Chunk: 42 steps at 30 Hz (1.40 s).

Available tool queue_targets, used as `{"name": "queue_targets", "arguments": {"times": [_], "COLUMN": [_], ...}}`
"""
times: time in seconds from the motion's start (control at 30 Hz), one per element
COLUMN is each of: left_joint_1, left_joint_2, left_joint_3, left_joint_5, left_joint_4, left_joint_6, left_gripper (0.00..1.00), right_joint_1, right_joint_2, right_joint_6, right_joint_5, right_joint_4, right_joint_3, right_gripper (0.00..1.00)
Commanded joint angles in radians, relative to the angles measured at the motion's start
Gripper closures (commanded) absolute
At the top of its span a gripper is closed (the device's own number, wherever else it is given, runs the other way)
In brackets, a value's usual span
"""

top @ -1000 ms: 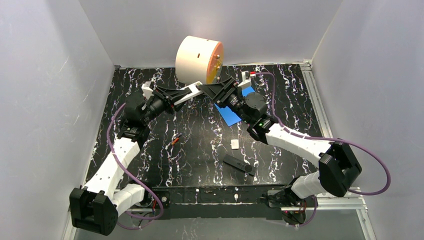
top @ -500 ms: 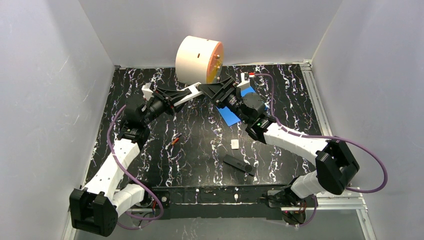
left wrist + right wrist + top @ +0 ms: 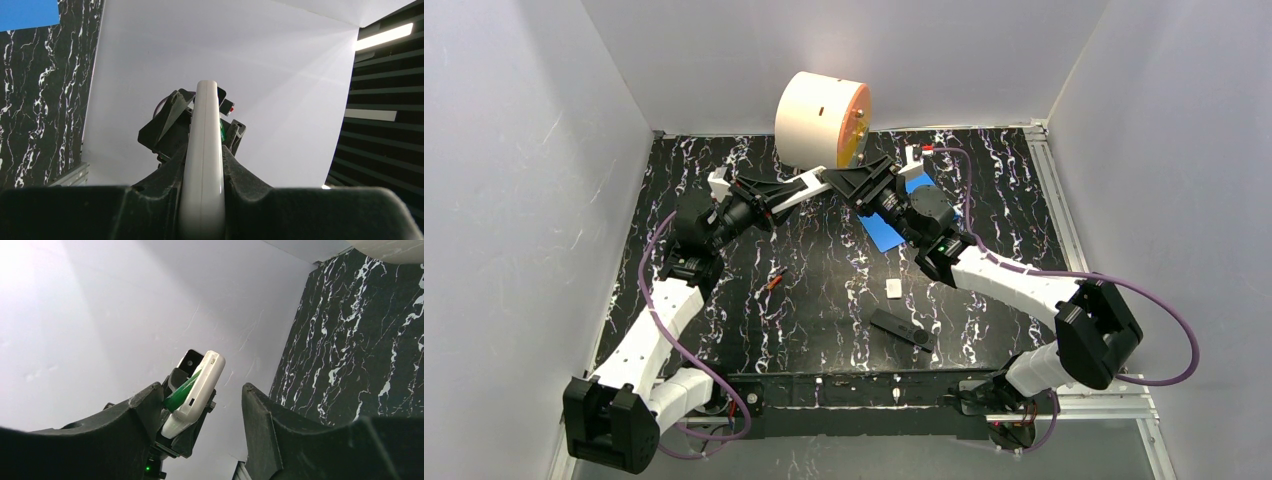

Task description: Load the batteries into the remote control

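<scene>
My left gripper [image 3: 769, 197] is shut on a white remote [image 3: 802, 187] and holds it in the air in front of the big cylinder. In the left wrist view the remote [image 3: 202, 165] stands edge-on between the pads. My right gripper [image 3: 842, 183] is open at the remote's far end. In the right wrist view its jaws [image 3: 200, 390] stand wide apart around the remote [image 3: 197, 387]. A dark green battery [image 3: 181, 386] lies in the remote against one finger. An orange-red battery [image 3: 774, 281] lies on the table.
A big cream cylinder with an orange face [image 3: 822, 120] stands at the back. A blue sheet [image 3: 886, 232] lies under the right arm. A small white piece [image 3: 893, 289] and a black remote [image 3: 902, 329] lie near the front, on the black marbled table [image 3: 824, 260].
My right gripper has edged slightly left, closer along the remote's end. The left arm and the things on the table have not moved.
</scene>
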<state>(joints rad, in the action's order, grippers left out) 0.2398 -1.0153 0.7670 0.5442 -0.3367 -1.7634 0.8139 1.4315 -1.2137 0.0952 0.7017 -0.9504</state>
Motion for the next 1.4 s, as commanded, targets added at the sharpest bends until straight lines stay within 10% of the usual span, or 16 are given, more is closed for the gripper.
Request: {"name": "queue_targets", "arguments": {"times": [0.0, 0.73, 0.97, 1.37], "left_joint_1": [0.004, 0.004, -0.007, -0.04], "left_joint_2": [0.046, 0.024, -0.001, -0.102], "left_joint_3": [-0.002, 0.036, 0.021, 0.111], "left_joint_5": [0.031, 0.123, 0.126, 0.331], "left_joint_4": [-0.052, -0.13, -0.13, -0.131], "left_joint_6": [-0.01, 0.076, 0.135, 0.342], "left_gripper": [1.0, 1.0, 1.0, 1.0], "right_joint_1": [0.003, 0.004, -0.023, -0.173], "right_joint_2": [0.013, 0.033, -0.042, -0.161], "right_joint_6": [-0.019, -0.073, -0.078, 0.105], "right_joint_5": [0.008, 0.007, -0.024, -0.335], "right_joint_4": [0.008, -0.092, -0.042, -0.283], "right_joint_3": [-0.028, -0.059, -0.019, -0.052], "right_gripper": [0.36, 0.74, 0.18, 0.11]}}
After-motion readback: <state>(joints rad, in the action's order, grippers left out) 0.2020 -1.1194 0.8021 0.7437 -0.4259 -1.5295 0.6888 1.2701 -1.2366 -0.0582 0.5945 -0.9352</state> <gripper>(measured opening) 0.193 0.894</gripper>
